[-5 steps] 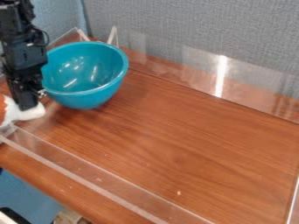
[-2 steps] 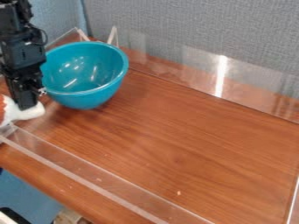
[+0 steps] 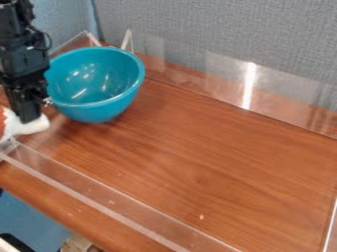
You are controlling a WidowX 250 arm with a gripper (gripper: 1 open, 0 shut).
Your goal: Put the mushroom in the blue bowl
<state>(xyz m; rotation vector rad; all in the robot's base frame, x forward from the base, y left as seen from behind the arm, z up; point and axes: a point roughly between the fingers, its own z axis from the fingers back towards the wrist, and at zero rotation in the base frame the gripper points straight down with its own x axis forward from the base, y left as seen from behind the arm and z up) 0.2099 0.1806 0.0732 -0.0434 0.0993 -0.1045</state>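
Observation:
The blue bowl (image 3: 95,85), a deep glossy teal one, stands at the back left of the wooden table. Just left of it and nearer the front lies the mushroom (image 3: 27,125), its cream stem showing and its orange cap cut off by the left edge of the picture. My black gripper (image 3: 27,111) points straight down onto the mushroom. Its fingers look shut on the stem, which rests on the table. The fingertips are partly merged with the stem, so the contact is hard to make out.
The wooden table (image 3: 211,148) stretches to the right and front. A clear plastic wall (image 3: 250,84) runs along the back and another along the front edge (image 3: 93,197). A grey fabric panel stands behind.

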